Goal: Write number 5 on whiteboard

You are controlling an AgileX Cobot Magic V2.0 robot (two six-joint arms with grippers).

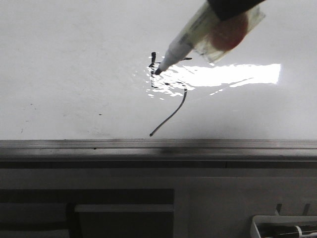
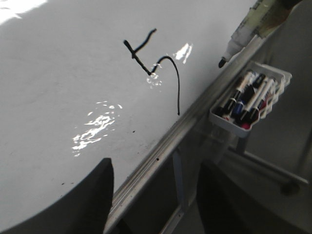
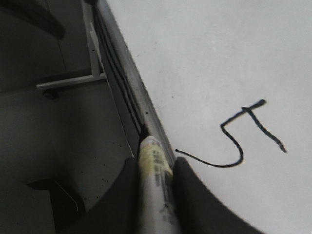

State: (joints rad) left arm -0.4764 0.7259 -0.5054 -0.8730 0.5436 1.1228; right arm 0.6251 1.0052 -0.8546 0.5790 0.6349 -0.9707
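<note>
Right gripper (image 3: 155, 195) has its jaws clamped on the marker (image 1: 184, 43), barrel wedged snug between both fingers. The left gripper (image 2: 156, 200) holds nothing, jaws standing well apart, hanging by the near edge of the board.

In the left wrist shot the marker tip looks lifted clear, off past the board's edge, so I'd say the pen is off the surface.

Progress-wise, pretty much done imo. The number 5 (image 3: 243, 134) sits on the whiteboard (image 1: 59, 59), about mid-width and toward the near edge, just far of the grey metal strip (image 1: 158, 145). Top bar, short vertical and belly are all there. What's left looks like pulling away, maybe parking the marker in the pen tray (image 2: 251, 100).

Looks-wise: thin black, wobbly, top bar overshoots the corner into a little cross, and the tail runs long toward the strip. Glare hides part of it in the front view.
</note>
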